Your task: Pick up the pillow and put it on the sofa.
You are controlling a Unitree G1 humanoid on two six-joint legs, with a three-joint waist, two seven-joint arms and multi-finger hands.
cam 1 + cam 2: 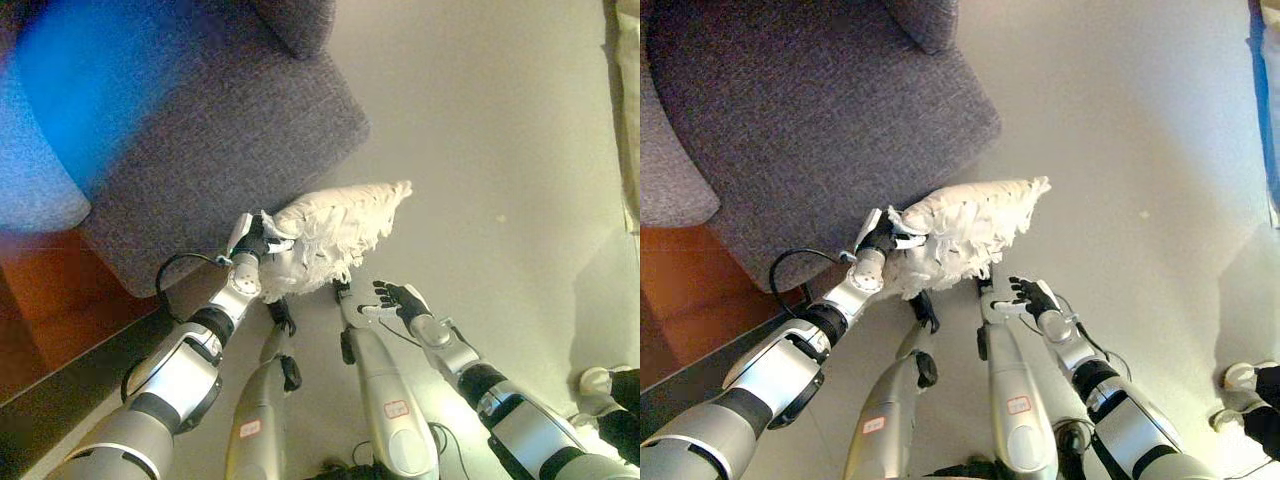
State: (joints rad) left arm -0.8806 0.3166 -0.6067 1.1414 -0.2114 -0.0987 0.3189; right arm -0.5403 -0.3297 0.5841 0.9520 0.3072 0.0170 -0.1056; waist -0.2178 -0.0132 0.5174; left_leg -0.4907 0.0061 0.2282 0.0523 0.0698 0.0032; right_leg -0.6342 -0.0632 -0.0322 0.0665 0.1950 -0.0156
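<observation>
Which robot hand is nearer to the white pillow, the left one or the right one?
The left. The left robot hand grips the pillow at its near end, fingers curled into it. The right robot hand is open, below the pillow and apart from it.

no legible text anywhere. no labels, numbers or signs on the sofa (830, 120), pillow (965, 235) or floor (1120, 130). nothing else in either view carries print that can be made out.
</observation>
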